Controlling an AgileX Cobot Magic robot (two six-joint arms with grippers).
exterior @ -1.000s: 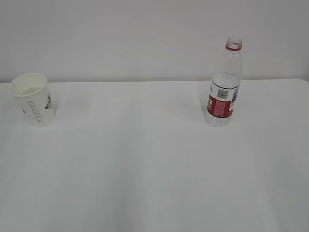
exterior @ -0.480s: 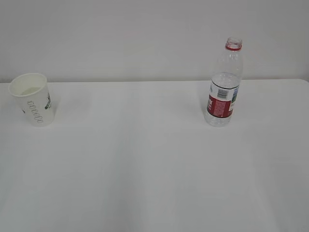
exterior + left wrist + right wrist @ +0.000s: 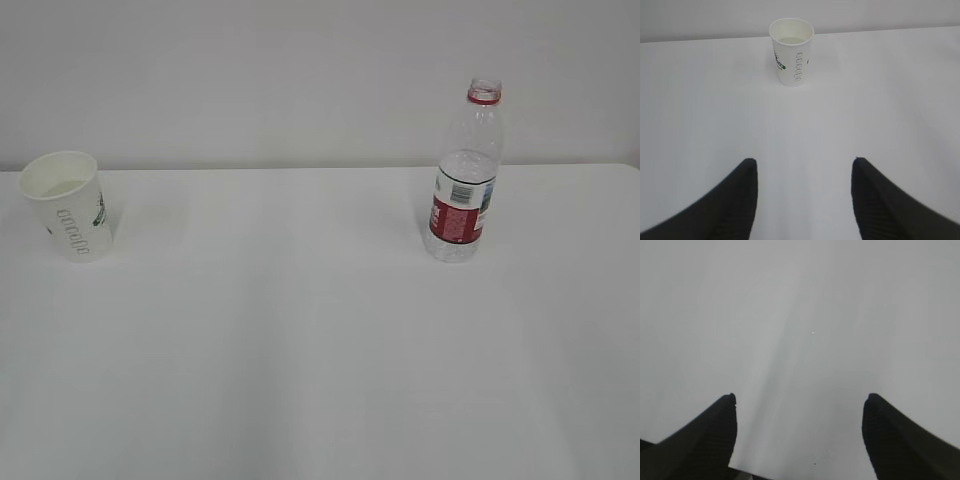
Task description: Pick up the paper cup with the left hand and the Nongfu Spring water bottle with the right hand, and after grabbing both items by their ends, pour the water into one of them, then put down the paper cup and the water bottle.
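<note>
Paper cup (image 3: 68, 205) upright, mouth up, seemingly holding water, bottle (image 3: 464, 172) upright, neck up, both grippers (image 3: 804, 165) (image 3: 799, 399) spread, empty

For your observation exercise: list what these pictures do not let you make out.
- Exterior view: both arms out of frame; the cup lettering too small to read.
- Exterior view: the bottle label print too small.
- Right wrist view: only bare table beyond the right gripper; bottle outside frame.
- Left wrist view: left gripper cut off by bottom edge.

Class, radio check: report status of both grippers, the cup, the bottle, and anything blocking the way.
Left gripper open, empty, facing paper cup. Right gripper open, empty, only bare table ahead. Water bottle upright, capless. Nothing between.
</note>
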